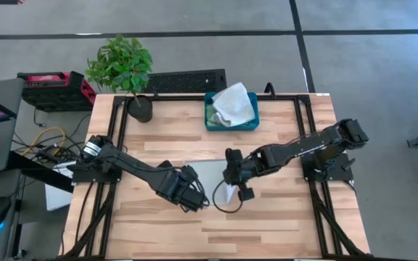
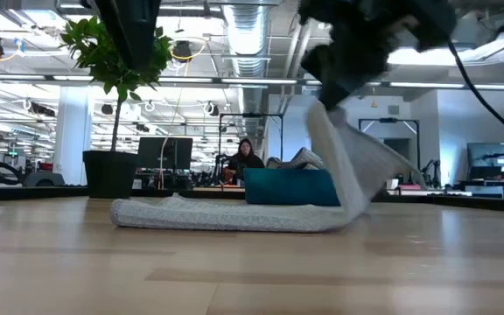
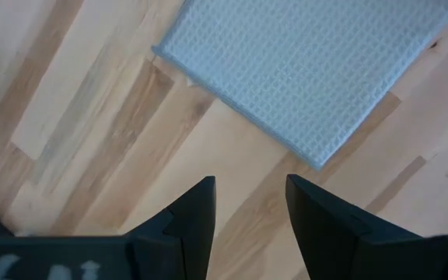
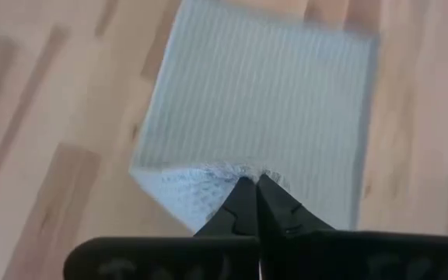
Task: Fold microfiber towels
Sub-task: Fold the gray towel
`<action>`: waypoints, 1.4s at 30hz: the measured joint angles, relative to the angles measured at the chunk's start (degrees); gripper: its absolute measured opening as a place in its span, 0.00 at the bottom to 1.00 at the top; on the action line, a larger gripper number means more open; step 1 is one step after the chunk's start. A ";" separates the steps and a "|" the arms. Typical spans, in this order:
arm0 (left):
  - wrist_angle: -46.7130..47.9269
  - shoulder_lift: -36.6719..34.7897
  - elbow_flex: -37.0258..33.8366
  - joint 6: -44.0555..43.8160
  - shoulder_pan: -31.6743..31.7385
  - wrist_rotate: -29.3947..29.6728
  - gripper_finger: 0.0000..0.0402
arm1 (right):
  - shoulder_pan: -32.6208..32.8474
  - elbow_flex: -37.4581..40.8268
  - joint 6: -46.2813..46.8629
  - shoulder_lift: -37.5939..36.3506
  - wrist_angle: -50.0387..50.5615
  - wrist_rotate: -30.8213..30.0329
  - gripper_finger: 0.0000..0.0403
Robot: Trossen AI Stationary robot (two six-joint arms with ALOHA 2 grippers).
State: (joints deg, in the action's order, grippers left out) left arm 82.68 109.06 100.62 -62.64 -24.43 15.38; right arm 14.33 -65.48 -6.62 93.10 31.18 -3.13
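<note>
Grey towel point(image 1: 210, 174) at table point(image 1: 267, 232) centre. Right gripper point(image 4: 256, 185) pinched shut on its near-right corner, corner raised off wood so that side can fold over. Left gripper point(image 3: 249, 204), fingers apart, empty, hovering near towel's left edge, waiting. Spare towels point(image 1: 233, 105) piled in bin point(image 1: 210, 120) at far edge.

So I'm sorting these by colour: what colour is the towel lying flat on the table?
Pale grey towel with a waffle weave, clearest in the left wrist view.

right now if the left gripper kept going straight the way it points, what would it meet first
Probably the bare wooden table. The left gripper is open and tilted down at it, and the near corner of the pale grey towel lies just past that spot. How high it sits above the wood is hard to judge.
</note>
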 joint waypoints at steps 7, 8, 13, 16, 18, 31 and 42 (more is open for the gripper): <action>1.66 -0.89 -0.02 -6.62 -1.96 -0.11 0.38 | -1.72 -0.67 -4.22 0.00 -11.16 0.99 0.00; 1.80 -1.25 -0.02 -7.52 -2.31 -0.11 0.38 | -1.98 -0.67 -4.44 0.00 -12.67 1.27 0.00; 2.03 -3.21 -0.02 -10.15 -3.00 -0.04 0.38 | -3.07 -0.84 -5.89 1.33 -19.68 1.94 0.00; 2.05 -3.81 -0.02 -10.85 -3.08 -0.02 0.38 | -3.72 -0.48 -6.17 2.76 -20.92 1.92 0.00; 2.03 -3.85 -0.02 -11.12 -3.16 -0.02 0.38 | -3.99 -1.49 -6.86 5.28 -25.74 1.72 0.00; 2.32 -3.80 -0.22 -12.14 -3.60 -0.30 0.38 | -3.82 -10.98 -11.42 14.25 -20.36 2.33 0.03; 2.86 -3.80 -0.22 -13.23 -4.53 -0.63 0.38 | -2.70 -11.80 -11.86 15.98 -19.88 3.29 0.20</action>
State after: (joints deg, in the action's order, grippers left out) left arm 85.54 105.25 100.40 -75.87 -28.96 14.74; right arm 11.62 -77.28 -18.48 109.08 11.30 0.16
